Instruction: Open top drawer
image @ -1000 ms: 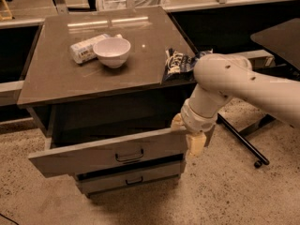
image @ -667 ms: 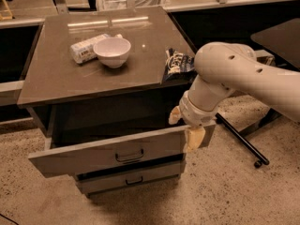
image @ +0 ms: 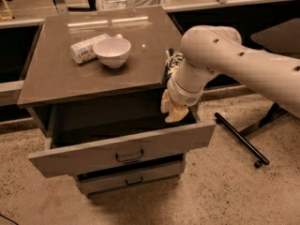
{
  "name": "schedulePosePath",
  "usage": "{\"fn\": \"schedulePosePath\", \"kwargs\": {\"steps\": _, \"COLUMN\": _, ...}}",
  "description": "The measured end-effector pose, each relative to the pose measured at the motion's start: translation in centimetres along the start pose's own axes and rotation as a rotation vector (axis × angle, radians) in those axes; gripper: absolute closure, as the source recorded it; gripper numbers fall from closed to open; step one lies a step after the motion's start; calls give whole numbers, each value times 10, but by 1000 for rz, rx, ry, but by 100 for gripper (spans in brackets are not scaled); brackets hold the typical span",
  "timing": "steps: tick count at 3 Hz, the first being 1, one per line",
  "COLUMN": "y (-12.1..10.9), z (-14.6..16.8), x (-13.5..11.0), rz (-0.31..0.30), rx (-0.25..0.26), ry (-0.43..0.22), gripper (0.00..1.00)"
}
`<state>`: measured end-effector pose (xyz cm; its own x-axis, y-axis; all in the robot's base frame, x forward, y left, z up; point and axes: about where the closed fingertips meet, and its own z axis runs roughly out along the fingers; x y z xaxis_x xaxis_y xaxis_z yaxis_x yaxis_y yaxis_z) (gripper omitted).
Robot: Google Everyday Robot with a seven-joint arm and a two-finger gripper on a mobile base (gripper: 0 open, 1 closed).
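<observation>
Top drawer (image: 117, 150) of the small grey cabinet stands pulled well out. Its broad front panel is slanted across the view, with the left end lower and nearer the camera. Its dark wire handle (image: 130, 156) sits at the panel's centre, below and to the left of the gripper (image: 172, 112).

The gripper hangs over the drawer's right end, just under the edge of the cabinet top (image: 70, 81), pointing down toward the dark interior. It has hold of nothing, and it is apart from the handle. It is partly open.

Above it, the thick cream arm (image: 234, 62) comes in from the right. The arm crosses the cabinet's right edge and blocks the view of part of that side.

Just above and behind the gripper, a dark printed snack bag (image: 169, 65) lies at the right edge of the cabinet top, half hidden by the wrist. Farther left of the gripper and higher up, a white bowl (image: 112, 50) stands upright on the top. A small white carton (image: 84, 50) lies on its side, touching the bowl's left flank.

Below the gripper, under the opened drawer, is a lower drawer (image: 131, 179) with a shorter front and its own dark pull.

To the right of the gripper, a black bar with a caster (image: 241, 142) lies across the speckled floor (image: 225, 191), well apart from the cabinet.
</observation>
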<state>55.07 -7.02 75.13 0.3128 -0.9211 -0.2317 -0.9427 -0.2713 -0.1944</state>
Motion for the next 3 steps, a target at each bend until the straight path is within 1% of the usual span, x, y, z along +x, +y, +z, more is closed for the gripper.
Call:
{"fn": "schedulePosePath", "kwargs": {"steps": 1, "y": -24, "z": 28, "x": 11, "rz": 39, "rx": 30, "ry": 4, "gripper": 87}}
{"fn": "schedulePosePath", "kwargs": {"steps": 2, "y": -26, "z": 57, "x": 25, "rz": 73, "rx": 24, "ry": 14, "gripper": 100}}
{"fn": "schedulePosePath", "kwargs": {"steps": 3, "y": -15, "z": 90, "x": 45, "rz": 99, "rx": -38, "ry": 36, "gripper": 100}}
